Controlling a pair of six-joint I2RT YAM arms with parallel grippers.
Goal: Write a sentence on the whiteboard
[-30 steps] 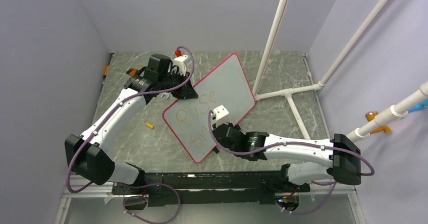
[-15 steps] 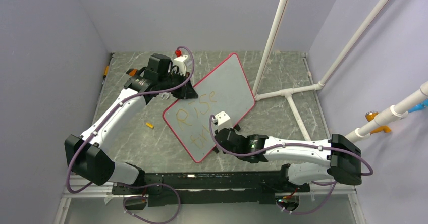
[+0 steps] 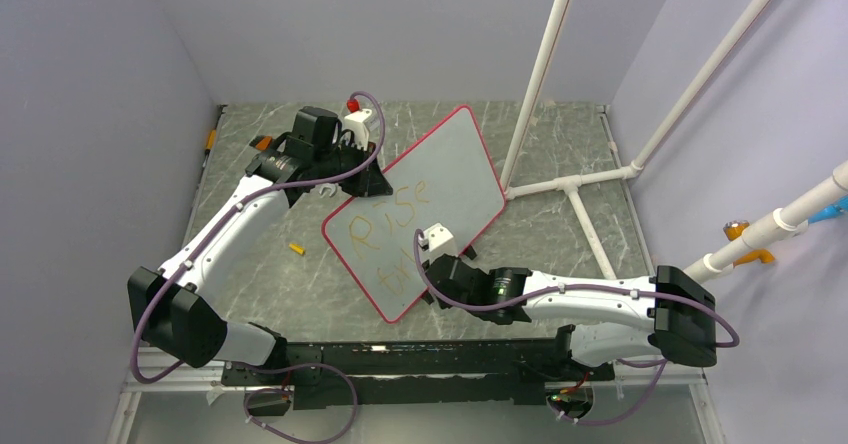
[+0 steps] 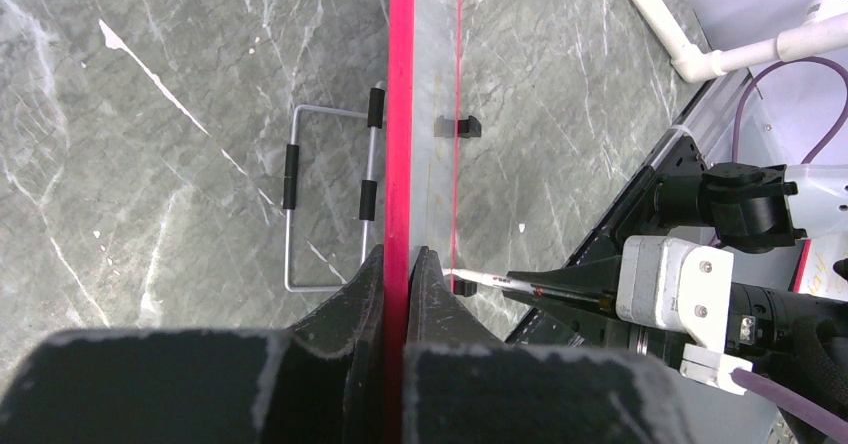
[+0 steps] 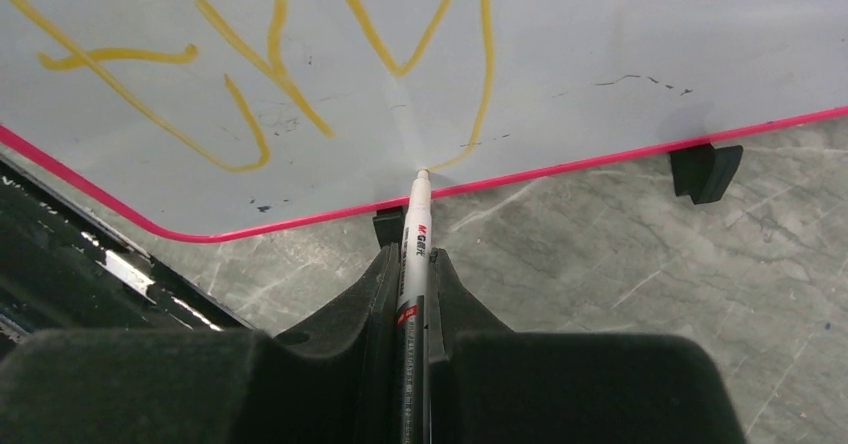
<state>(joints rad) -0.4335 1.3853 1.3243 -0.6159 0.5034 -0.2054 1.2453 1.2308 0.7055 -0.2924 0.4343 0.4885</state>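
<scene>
Left gripper (image 4: 400, 259): I see its jaws clenched on the red rim of the whiteboard (image 4: 401, 114), one finger on each face, at the board's far-left edge.
Right gripper (image 5: 412, 264): clamped on the marker (image 5: 417, 234), which runs straight out between the fingers.
Marker tip: pressed to the board just above its lower rim, at the end of a yellow stroke.
Whiteboard (image 3: 460, 164): in the middle of the table (image 3: 270, 204), set diagonally from the near-centre towards the far right and tipped up off the surface; from the left wrist I view it edge-on.
Sentence (image 3: 390, 229): orange-yellow letters on the board's near half, "Rise" on the upper line and the start of a second line below it; close up I read only parts of the strokes (image 5: 270, 64).
Clips (image 5: 706, 169): small and black, under the lower rim on the table.
Wire stand (image 4: 330, 214): on the table behind the board.
Small orange piece (image 3: 296, 248): loose on the table, left of the board.
</scene>
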